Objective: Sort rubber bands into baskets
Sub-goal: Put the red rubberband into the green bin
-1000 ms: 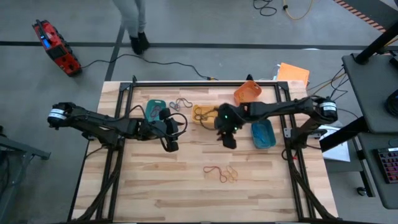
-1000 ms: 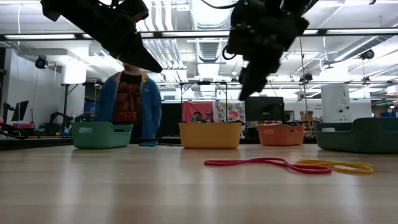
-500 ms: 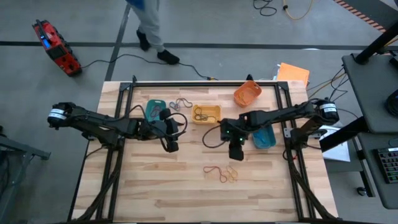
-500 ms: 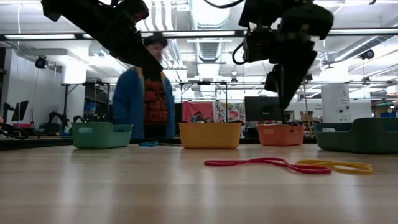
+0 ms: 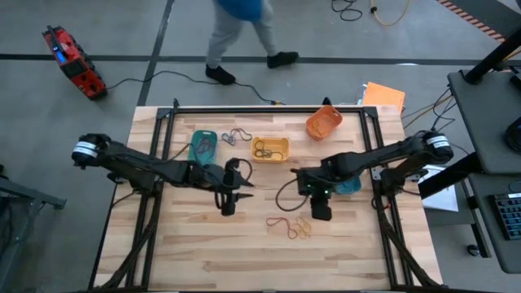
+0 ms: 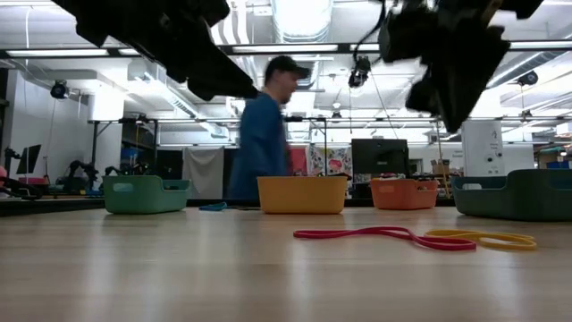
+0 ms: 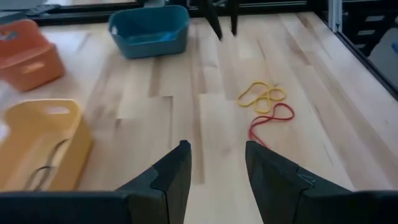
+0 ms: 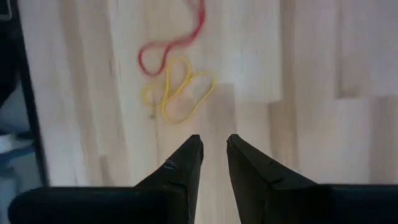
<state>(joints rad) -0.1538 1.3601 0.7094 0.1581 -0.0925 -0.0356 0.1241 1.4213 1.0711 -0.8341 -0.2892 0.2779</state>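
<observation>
Overhead, we see the left pincer (image 5: 229,200) hanging above the wooden worktop (image 5: 203,252), its fingers (image 7: 171,177) standing apart with bare wood showing between them and nothing held. Behind it, near the far edge, sits the teal-green basket (image 5: 202,142), with a few dark rubber bands (image 5: 236,135) lying loose on the wood between it and the yellow basket (image 5: 270,150), which has dark bands inside.

Moving toward the middle, a red rubber band (image 5: 281,222) lies on the worktop, touching a small cluster of yellow rubber bands (image 5: 303,228) just beside it. In the low view the red band (image 6: 366,234) and the yellow bands (image 6: 483,239) lie flat on the wood, apart from every basket.

Next comes the right pincer (image 5: 321,212), above the worktop just beside those bands. Its fingers (image 8: 183,168) are drawn near together with a narrow slit of wood between them, empty, and the yellow cluster shows ahead of their tips, untouched.

Farther right, the orange basket (image 5: 324,122) sits at the far edge, and the blue basket (image 5: 352,185) is partly hidden under the right arm. Beyond the worktop a person (image 5: 241,32) walks across the floor.
</observation>
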